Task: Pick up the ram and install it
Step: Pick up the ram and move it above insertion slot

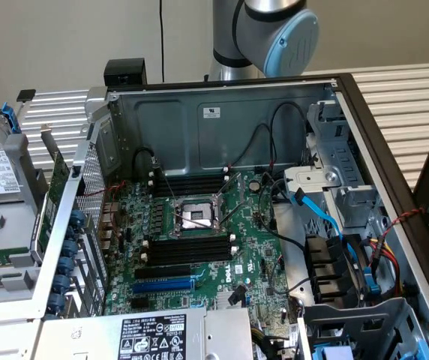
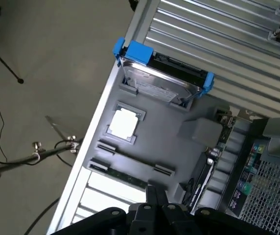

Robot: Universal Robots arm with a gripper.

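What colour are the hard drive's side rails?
The rails are blue; the wrist view shows them best.

Falling soft and even from above, brightening the grey tray (image 2: 169, 132) just ahead of the gripper (image 2: 155, 196). Glaring white off the ribbed table (image 2: 105, 193) just beside it. Dimming inside the computer case (image 1: 184, 127), pooling soft shadow along its walls.

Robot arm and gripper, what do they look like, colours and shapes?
The arm is silver-grey metal tubing with a rounded joint closed by a light blue cap. The gripper is matte black, with narrow fingers and rounded blocks behind them.
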